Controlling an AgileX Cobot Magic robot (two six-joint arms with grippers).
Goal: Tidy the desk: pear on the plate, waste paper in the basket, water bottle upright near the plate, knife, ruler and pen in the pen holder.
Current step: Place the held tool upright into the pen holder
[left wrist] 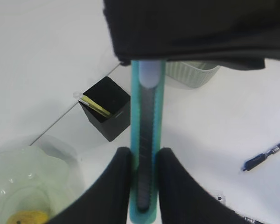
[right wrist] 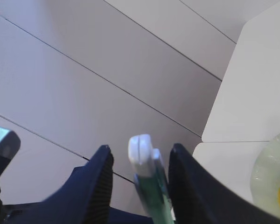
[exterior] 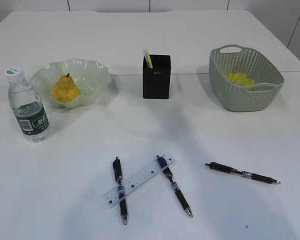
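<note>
Between left claw (left wrist: 142, 175) fingers, teal knife (left wrist: 147, 140).

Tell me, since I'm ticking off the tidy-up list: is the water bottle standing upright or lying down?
Upright. The water bottle stands on its base, white-and-green cap on top, just left of the plate.

Spread across white table (exterior: 215, 45), as seen past left pincer (left wrist: 143, 158) from its wrist view: black pen holder (left wrist: 107, 109) standing just left of the pincer; pale green plate (left wrist: 32, 177) further left and nearer; grey-green basket (left wrist: 191, 74) beyond the pincer; one dark pen (left wrist: 266, 154) lying well to its right. Elsewhere on table, out of pincer's sight: upright water bottle (exterior: 29, 111) beside plate, and clear ruler (exterior: 140, 181) laid across two more pens (exterior: 120, 192).
</note>
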